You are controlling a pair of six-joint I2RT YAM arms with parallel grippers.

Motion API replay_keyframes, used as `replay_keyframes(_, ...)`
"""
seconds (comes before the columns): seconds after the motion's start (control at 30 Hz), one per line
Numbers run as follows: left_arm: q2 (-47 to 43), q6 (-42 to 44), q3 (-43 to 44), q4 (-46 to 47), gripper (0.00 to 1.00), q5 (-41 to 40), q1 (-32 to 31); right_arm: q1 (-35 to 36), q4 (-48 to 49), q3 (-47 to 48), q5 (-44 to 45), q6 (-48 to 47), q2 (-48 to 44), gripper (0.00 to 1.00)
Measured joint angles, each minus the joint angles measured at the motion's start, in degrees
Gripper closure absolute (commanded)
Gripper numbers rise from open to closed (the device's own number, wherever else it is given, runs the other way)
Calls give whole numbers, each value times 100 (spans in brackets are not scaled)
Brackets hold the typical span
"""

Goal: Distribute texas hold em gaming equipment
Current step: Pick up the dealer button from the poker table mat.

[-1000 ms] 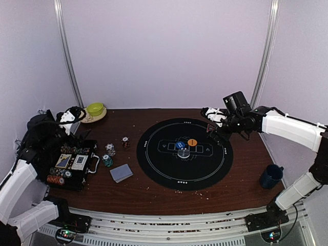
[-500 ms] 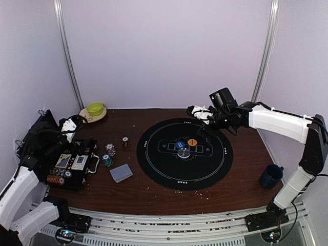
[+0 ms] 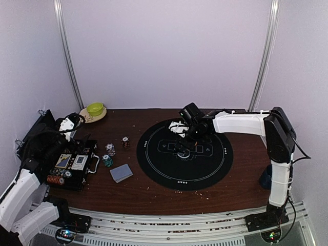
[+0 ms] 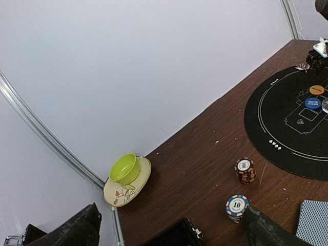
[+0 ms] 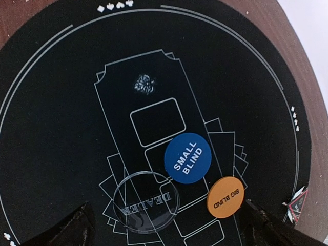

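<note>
brown table (image 3: 154, 192) carries everything. round black mat (image 3: 164, 171) sits right of centre, with a white printed layout on it. my right arm reaches in from the right, wrist over the mat's middle. my left arm is folded at the far left edge, above the black chip case (image 3: 72, 166), which lies open with chips and a couple of cards in its tray.

right gripper (image 5: 166, 218): fingers spread wide, nothing between them, hovering over the mat and pointed down at the discs. left gripper (image 4: 170, 220): fingers also spread wide, holding nothing, aimed along the table toward the mat.

card deck (image 3: 121, 172) lies on bare wood between case and mat, grey-blue back up. dark blue mug (image 3: 266, 178) stands near the right edge, partly behind my right arm. green bowl (image 4: 124, 168) sits on a pale plate (image 4: 134, 188) in the back left corner.

three chip stacks on the wood left of the mat: white stack (image 3: 110, 149), teal stack (image 3: 107, 160) just in front of it, dark red stack (image 3: 125, 142) closest to the mat. none touching.

discs, all on the mat's printed centre: blue small blind disc (image 5: 187, 158), orange big blind disc (image 5: 225, 197) just beside it, clear dealer disc (image 5: 145, 201) on its other side. flat, not stacked.
</note>
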Motion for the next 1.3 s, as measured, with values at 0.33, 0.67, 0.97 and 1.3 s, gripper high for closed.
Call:
replay_keyframes(0.33,55,-4,-83,109,2,-87,0,0,-350,92,48,363,354,0)
replay_keyframes(0.67,48,-2,-114,190,2,-122,0,0,-531,109,-72,389,553,3)
replay_keyframes(0.97,24,0,-129,219,2,-133,0,0,-599,133,-168,369,654,3)
replay_keyframes(1.3,17,2,-186,232,2,-203,0,2,-463,-59,-225,122,317,0)
